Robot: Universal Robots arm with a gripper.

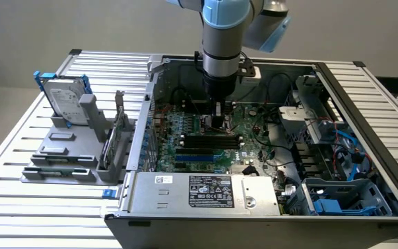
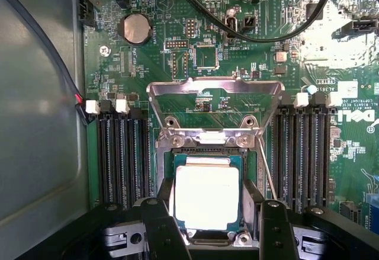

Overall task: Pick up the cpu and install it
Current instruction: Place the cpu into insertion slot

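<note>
noob42: So where's the cpu (image 2: 207, 196) at right now, in or not?

rigwatcher: Right over the socket (image 2: 207, 145), lying flat, metal top facing the wrist camera. The gripper (image 2: 208, 188) has its 2 black fingers (image 2: 160, 218) against opposite edges of it, so I'd call the jaws closed on the chip. Can't tell whether it's fully seated or sitting just above the contacts

noob42: Why hold it by the edges?

rigwatcher: My guess, that keeps it level and square to the socket, and nothing rubs the underside. The load plate (image 2: 214, 86) is swung up on its hinge, which leaves the opening bare for the chip

noob42: And the case (image 1: 254, 228) lying on its side?

rigwatcher: Puts the motherboard (image 2: 195, 47) face up, so the arm (image 1: 221, 52) reaches straight down into it, with the memory slots (image 2: 121, 153) flanking the socket on both sides
</note>
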